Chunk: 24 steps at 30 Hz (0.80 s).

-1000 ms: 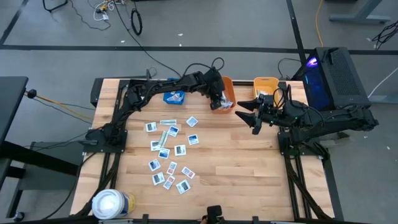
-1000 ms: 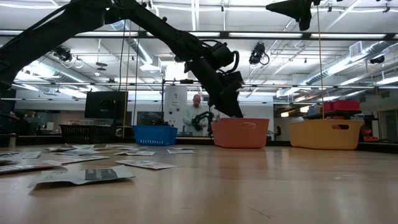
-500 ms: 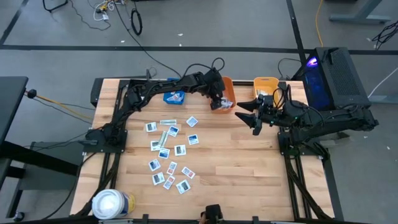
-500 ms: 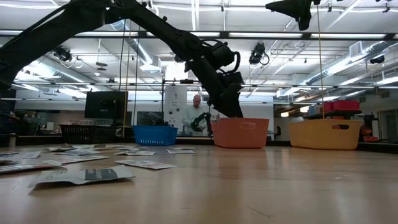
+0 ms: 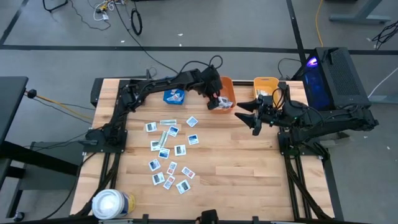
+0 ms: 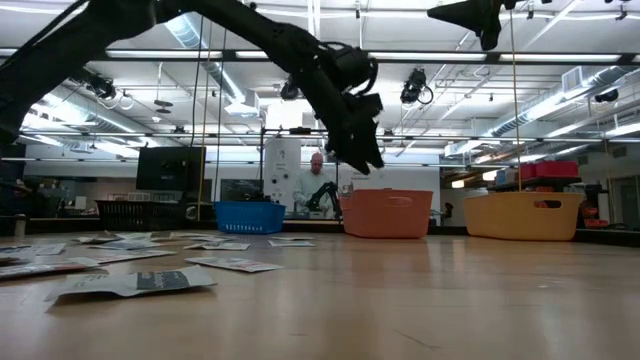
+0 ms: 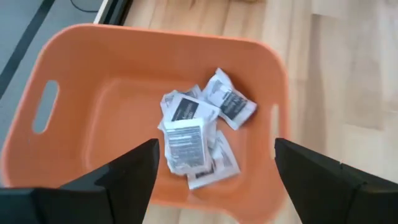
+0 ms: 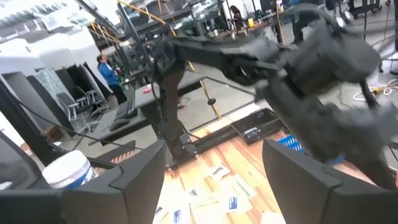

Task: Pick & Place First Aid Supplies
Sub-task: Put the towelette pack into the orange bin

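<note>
I've just spread my left gripper wide and lifted off the orange bin, packet dropped inside; right gripper, open and empty, waits at three o'clock.

Four bins are set in a row along the table's far edge: two bins at the left, the orange bin beside them and the fourth bin at the right. Several packets are piled inside the orange bin, above which the left gripper is held. Loose packets are scattered on the table's left half, in front of the bins, and a large tub is stood at the near left corner.
</note>
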Each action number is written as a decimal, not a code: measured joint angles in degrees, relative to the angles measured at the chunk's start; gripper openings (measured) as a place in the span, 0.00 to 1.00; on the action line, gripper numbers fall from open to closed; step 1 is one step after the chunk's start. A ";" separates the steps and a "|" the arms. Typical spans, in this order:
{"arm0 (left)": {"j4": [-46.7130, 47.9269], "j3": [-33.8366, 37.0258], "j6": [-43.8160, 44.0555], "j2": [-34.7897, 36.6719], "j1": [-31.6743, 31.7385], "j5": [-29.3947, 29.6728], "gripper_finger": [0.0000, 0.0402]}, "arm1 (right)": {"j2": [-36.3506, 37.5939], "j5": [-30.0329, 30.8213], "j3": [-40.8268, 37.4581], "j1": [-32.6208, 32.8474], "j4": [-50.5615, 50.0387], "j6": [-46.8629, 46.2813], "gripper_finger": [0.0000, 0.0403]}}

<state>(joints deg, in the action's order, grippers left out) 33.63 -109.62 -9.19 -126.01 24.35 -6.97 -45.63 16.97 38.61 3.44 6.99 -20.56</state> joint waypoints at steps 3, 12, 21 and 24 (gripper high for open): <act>3.07 0.01 -0.14 2.83 -0.14 -0.44 0.81 | -0.02 0.00 -0.02 0.00 -0.69 -0.10 0.66; 18.30 0.00 -0.41 11.72 -2.59 -1.92 0.81 | -0.04 -0.73 0.00 0.02 -1.15 -0.14 0.66; 28.80 0.13 -0.26 18.33 -6.98 -1.66 0.81 | -1.93 -1.55 0.00 0.07 -1.25 -1.35 0.66; 30.08 2.68 -0.15 20.77 -8.69 -1.54 0.81 | -2.68 -1.57 -0.01 0.07 -1.23 -3.16 0.66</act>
<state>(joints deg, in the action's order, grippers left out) 63.70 -106.95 -9.35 -105.24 15.66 -8.50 -48.31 15.40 38.60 3.51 5.77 -23.73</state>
